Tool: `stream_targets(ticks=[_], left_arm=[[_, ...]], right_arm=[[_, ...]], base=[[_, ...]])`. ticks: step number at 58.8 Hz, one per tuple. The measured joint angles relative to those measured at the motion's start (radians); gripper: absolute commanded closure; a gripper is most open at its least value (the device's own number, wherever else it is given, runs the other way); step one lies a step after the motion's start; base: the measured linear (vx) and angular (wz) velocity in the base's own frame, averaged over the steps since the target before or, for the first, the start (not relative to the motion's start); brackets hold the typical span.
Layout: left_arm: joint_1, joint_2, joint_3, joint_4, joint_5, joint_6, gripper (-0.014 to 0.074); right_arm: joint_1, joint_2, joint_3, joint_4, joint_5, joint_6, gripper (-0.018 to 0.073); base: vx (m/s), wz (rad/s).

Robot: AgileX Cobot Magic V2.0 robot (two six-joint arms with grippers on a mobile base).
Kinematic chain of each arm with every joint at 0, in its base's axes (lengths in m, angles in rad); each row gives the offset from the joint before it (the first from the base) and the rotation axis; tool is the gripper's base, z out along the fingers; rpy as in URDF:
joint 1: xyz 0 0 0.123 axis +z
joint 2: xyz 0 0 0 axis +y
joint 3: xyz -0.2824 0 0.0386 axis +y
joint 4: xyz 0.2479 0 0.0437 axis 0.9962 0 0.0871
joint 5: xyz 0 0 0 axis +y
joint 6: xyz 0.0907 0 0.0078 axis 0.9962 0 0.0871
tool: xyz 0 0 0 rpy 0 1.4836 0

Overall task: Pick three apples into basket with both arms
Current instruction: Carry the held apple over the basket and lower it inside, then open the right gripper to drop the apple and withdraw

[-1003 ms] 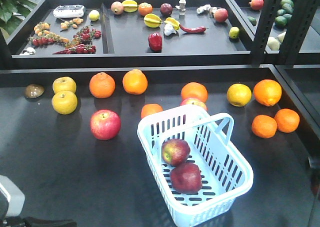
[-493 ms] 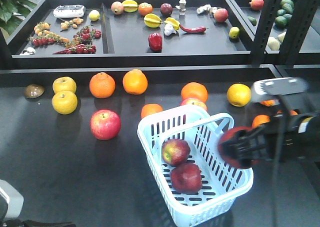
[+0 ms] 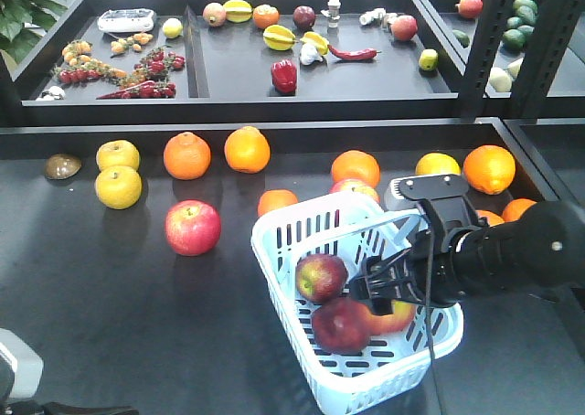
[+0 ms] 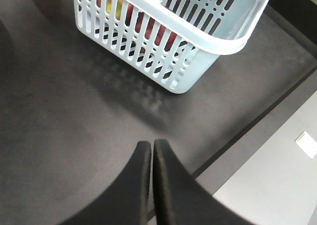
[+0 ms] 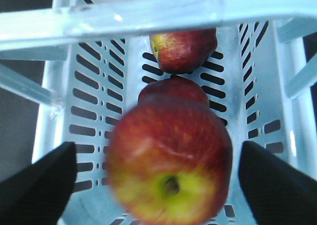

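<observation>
From the front camera, the right gripper (image 3: 388,296) reaches over the near right part of the basket (image 3: 274,255), and just below its fingers sits a third apple (image 3: 395,316), red with a yellow patch, inside the basket walls; to the gripper's far-left side lie the streaked apple (image 3: 321,278) and the dark apple (image 3: 340,325), touching each other on the slotted floor. Beyond the gripper, outside the basket, an orange (image 3: 355,167), a yellow citrus (image 3: 437,164) and a pink-red apple (image 3: 192,227) stay well apart from the work; only the raised basket handle (image 3: 402,221), just behind the wrist, looks likely to snag a retreat. From the left wrist, the left gripper (image 4: 151,150) has its fingers pressed together with nothing between them, hovering over bare black table (image 4: 59,111), the basket ahead and well apart. From the right wrist, the fingers (image 5: 42,178) stand wide on both sides of the third apple without touching it, so the fruit is let go; it blurs slightly, and whether it rests or is falling cannot be told. An apple is firm, smooth, fairly heavy and bruises if dropped; it is best gripped across its widest girth, though none seems to need taking up now.
</observation>
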Motion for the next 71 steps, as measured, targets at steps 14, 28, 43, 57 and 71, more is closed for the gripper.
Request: stream_targets(ticks=[14,28,43,57,71], left_arm=[[0.0,0.0,0.0,0.0,0.0,0.0,0.0602],[0.0,0.0,0.0,0.0,0.0,0.0,0.0602],[0.0,0.0,0.0,0.0,0.0,0.0,0.0602],[0.0,0.0,0.0,0.0,0.0,0.0,0.0602],[0.0,0.0,0.0,0.0,0.0,0.0,0.0602]], right_arm=[[0.0,0.008,0.0,0.005,-0.015,-0.03,-0.0081],[0.0,-0.047,0.0,-0.006,0.065,-0.052,0.0356],[0.0,-0.252,0.005,-0.057,0.196,-0.052,0.0569],[0.0,-0.527,0.2,-0.089,0.223,-0.051,0.0568],[0.0,-0.789,0.451,-0.148,0.143,-0.037,0.0567]], base=[[0.0,0.0],[0.0,0.0],[0.0,0.0],[0.0,0.0],[0.0,0.0]])
